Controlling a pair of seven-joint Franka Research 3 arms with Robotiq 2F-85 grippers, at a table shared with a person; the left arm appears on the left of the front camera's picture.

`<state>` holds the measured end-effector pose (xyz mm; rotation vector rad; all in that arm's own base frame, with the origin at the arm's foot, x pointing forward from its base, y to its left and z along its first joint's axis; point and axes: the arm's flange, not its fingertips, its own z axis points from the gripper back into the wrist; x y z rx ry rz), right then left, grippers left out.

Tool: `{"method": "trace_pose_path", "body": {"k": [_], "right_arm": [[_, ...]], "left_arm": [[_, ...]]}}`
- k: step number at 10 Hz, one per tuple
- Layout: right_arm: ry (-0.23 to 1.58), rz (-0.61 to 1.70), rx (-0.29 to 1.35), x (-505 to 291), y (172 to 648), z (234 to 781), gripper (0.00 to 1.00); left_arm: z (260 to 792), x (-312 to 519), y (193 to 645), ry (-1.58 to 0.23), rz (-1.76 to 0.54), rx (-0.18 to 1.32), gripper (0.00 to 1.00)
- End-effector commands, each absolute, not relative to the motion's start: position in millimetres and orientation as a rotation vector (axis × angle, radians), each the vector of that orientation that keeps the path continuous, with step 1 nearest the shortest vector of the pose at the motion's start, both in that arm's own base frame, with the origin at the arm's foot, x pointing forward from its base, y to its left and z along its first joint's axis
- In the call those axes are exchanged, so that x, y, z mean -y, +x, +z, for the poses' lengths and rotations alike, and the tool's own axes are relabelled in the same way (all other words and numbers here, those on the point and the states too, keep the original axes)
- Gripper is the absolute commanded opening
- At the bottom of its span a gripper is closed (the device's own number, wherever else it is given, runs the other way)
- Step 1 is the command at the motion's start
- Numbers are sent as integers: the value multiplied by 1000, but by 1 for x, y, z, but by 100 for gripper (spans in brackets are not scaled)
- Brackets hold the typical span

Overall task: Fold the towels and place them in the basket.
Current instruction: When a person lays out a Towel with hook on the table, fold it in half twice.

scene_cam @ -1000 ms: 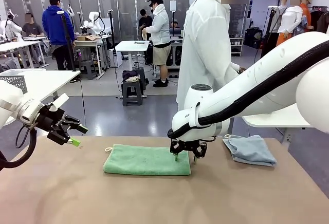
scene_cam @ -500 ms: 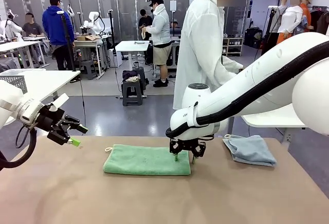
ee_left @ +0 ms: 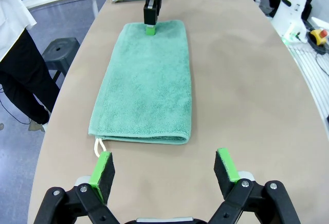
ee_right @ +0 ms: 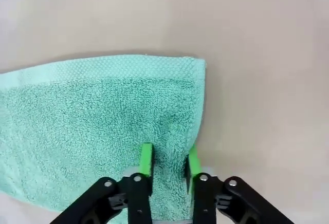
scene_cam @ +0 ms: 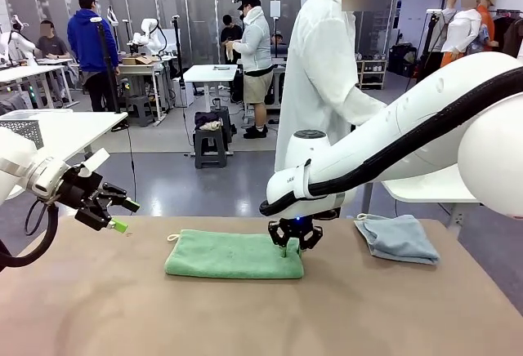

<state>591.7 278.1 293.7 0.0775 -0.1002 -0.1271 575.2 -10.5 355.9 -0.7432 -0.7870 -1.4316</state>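
Glossy white rounded arm shells (scene_cam: pixel 392 140) with a black cable sleeve along the right one; black grippers (ee_left: pixel 164 175) bearing bright green pads (ee_left: pixel 103 170); silver screws at linkage joints.

Mint green towel (scene_cam: pixel 233 254), pale blue-grey towel (scene_cam: pixel 398 238), tan table (scene_cam: pixel 245 315), black pincer (scene_cam: pixel 294 246) with green pads

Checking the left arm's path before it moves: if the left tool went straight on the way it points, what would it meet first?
Probably the mint green towel: its near folded edge lies straight ahead of the open left tool, with bare table between them.
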Motion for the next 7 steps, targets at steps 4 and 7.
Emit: {"method": "trace_pose_path", "body": {"k": [4, 7], "right_arm": [[31, -164, 94, -282, 599, 284, 0], [22, -37, 98, -262, 599, 284, 0]], "left_arm": [[356, 11, 575, -740, -1432, 787, 98], [356, 11, 575, -740, -1432, 787, 98]]}}
